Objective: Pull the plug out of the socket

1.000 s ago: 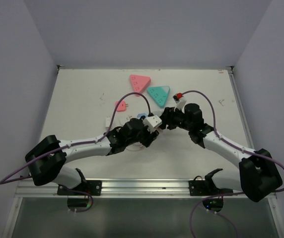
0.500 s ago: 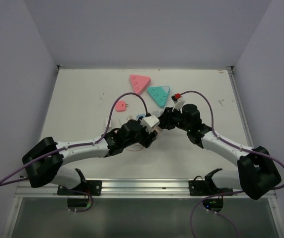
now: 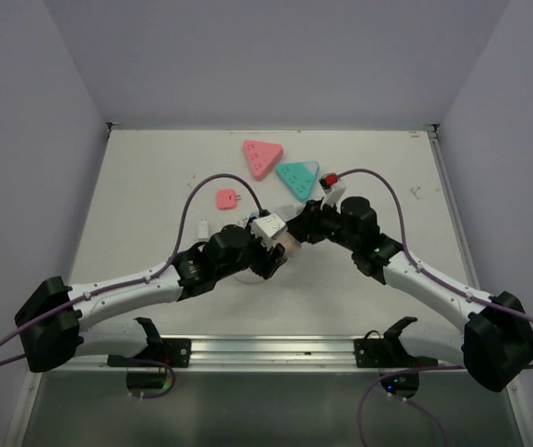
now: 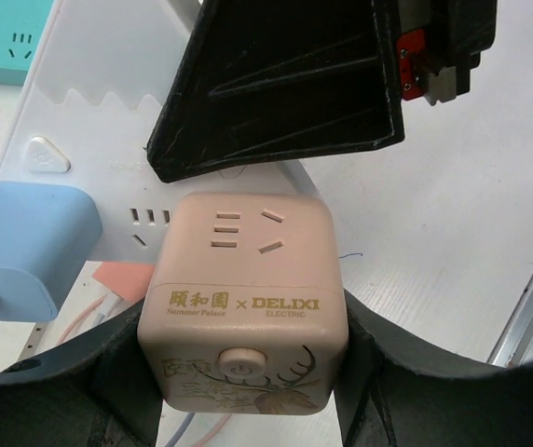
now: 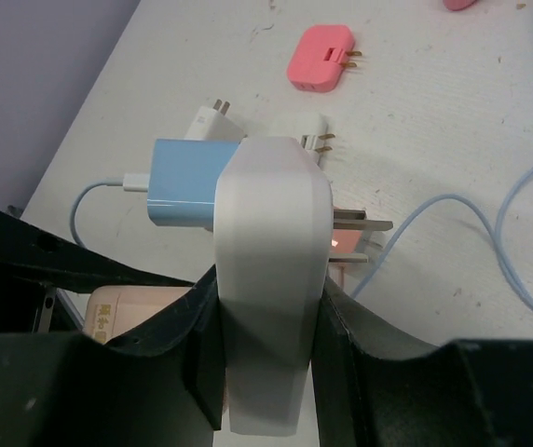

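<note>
Socket cube — "DELIXI ELECTRIC" in gold — in left claw

Pink triangular strip beside teal triangular strip; small pink adapter apart.

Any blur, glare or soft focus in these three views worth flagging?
Top external: even, diffuse light, faint shadows, sharp but small. Left wrist: the pink cube is crisp, its print legible; the table at right washes out. Right wrist: the white strip near the lens is bright and featureless; the far pink plug is clear.
</note>
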Robot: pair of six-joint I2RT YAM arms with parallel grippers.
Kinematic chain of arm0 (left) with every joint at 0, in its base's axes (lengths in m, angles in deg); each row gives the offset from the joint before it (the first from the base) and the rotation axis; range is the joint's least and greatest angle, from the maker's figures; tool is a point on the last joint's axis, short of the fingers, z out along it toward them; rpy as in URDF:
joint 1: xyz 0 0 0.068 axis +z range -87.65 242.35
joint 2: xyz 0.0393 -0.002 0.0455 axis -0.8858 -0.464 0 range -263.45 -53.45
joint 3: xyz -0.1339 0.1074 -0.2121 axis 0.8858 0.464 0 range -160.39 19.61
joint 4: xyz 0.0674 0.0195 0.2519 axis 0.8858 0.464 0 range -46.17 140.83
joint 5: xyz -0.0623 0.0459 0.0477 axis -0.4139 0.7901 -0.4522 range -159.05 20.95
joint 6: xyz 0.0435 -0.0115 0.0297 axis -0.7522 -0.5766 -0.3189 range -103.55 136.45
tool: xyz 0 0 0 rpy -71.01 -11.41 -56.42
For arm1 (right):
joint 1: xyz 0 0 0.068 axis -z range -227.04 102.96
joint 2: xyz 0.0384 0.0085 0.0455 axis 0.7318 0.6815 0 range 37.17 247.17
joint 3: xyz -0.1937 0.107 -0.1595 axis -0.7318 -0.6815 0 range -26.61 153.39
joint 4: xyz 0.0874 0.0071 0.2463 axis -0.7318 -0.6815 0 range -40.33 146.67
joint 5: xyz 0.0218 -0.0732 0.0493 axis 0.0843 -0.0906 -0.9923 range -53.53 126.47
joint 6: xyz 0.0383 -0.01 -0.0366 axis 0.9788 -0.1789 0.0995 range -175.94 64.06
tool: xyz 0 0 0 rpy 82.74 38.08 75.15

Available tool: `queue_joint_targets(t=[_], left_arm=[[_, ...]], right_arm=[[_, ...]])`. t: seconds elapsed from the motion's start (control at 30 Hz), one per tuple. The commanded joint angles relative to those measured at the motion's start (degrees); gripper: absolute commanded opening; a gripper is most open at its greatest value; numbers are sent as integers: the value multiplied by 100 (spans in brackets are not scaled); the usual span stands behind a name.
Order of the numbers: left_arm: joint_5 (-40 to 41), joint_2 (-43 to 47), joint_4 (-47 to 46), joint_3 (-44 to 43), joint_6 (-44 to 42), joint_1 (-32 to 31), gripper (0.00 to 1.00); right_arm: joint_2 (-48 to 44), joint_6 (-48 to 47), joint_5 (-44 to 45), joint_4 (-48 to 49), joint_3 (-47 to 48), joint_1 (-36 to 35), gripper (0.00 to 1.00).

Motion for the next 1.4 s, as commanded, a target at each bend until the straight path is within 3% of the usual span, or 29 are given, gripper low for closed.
queue_joint_targets(t=[0.0,0.3,0.47,0.57,0.93,1.17,1.27,1.37], left_arm=[[-130,895,335,-178,321,-16,0],[-386,1308,1303,-434,602,-16,0],[553,1143,1347,-267,778,2,0],[932,766,1137,-109,884,115,0],[845,-633,82,278,1332,1144,2],[616,-854,-226,586,1323,1153,31],[581,-678,-174,656,1332,1153,57],[511,-406,-42,656,1332,1144,69]], right_arm=[[68,-1140,2380,-961,-30,370,0],[-2,-1097,2567,-1094,50,370,0],[-379,-973,2469,-971,-47,396,0],[-696,-860,2294,-857,-170,475,0],[-1093,-736,1003,-347,-452,607,0],[-1005,-824,246,-197,-355,607,0],[-970,-903,35,-223,-320,607,0],[-943,-973,-123,-267,-276,608,0]])
